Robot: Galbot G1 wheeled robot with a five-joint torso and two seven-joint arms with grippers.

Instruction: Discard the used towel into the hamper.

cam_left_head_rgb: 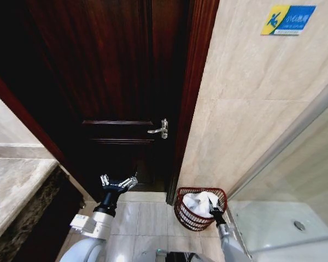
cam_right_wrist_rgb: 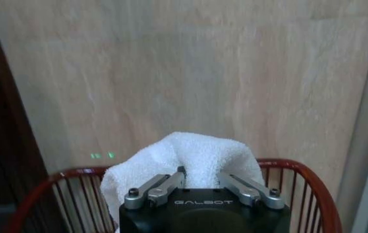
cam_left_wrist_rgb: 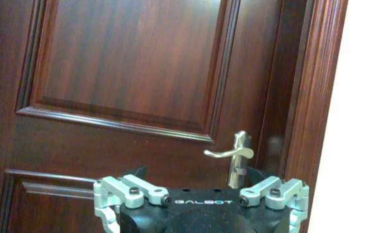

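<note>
The hamper, a small round red-brown wire basket, stands on the floor at the foot of the tiled wall, right of the door. The white towel bulges up inside it. My right gripper hangs over the hamper's near right side, shut on the towel. The right wrist view has the towel bunched between the fingers of the right gripper, with the hamper rim curving around it. My left gripper is held open and empty in front of the door, left of the hamper.
A dark wooden door with a metal lever handle fills the far side. A stone counter runs along the left. A glass shower wall and white tray close off the right. Pale floor tiles lie between.
</note>
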